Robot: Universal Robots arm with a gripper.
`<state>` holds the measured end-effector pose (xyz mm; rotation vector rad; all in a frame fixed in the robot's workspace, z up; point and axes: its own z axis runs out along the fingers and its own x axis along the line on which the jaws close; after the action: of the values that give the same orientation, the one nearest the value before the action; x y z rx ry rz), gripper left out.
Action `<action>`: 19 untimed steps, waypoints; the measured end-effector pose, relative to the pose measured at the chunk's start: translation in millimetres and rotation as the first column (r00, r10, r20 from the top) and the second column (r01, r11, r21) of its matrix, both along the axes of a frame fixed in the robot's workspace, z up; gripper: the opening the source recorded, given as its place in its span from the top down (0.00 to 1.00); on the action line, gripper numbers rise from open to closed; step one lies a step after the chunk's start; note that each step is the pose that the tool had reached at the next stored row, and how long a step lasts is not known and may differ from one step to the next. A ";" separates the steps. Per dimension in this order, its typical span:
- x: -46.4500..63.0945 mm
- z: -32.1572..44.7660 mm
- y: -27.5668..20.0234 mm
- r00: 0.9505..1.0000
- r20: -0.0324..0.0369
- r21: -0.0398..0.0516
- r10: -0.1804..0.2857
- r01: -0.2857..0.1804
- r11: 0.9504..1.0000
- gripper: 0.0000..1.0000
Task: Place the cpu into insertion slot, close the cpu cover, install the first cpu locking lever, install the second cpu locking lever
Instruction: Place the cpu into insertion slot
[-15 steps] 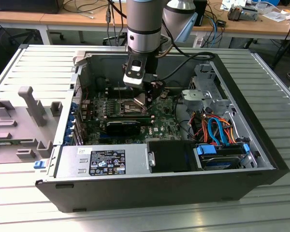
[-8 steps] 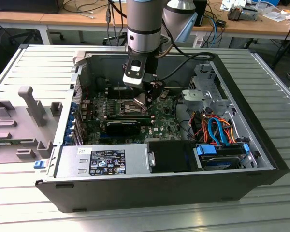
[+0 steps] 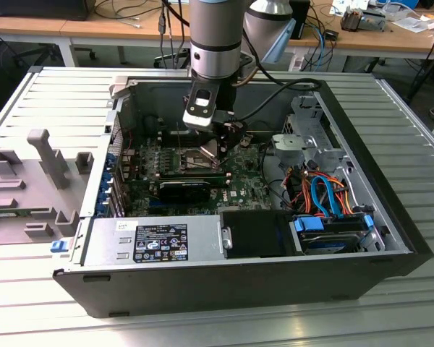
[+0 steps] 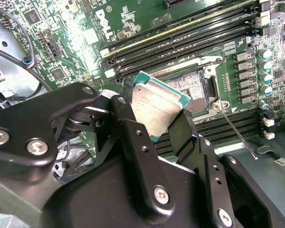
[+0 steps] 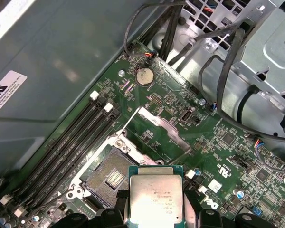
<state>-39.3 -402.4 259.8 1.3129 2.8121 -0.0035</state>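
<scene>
Here, cpu (image 4: 159,105) clamped in pincer (image 4: 153,119), near insertion slot (image 4: 194,88).

You get even, soft room light in the exterior view: the ribbed silver tabletop (image 3: 65,94) reads bright, while the inside of the open black computer case (image 3: 239,285) sits in shade. In the second wrist view white glare washes out part of the green motherboard (image 4: 133,23), and the near black gripper (image 4: 156,116) reads dark with little detail. The small square silver-grey-topped cpu (image 4: 156,104) shows a dull sheen there.
</scene>
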 end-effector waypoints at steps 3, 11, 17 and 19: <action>0.0 0.0 0.0 1.000 0.000 0.000 -0.004 0.004 1.000 0.46; 0.0 0.0 0.0 1.000 0.000 0.000 -0.018 0.018 1.000 0.46; 0.0 0.0 0.0 1.000 0.000 0.000 -0.031 0.031 1.000 0.46; 0.0 0.0 0.0 0.999 0.000 0.000 -0.035 0.035 0.999 0.46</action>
<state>-39.3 -402.4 259.8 1.3616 2.7889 -0.0044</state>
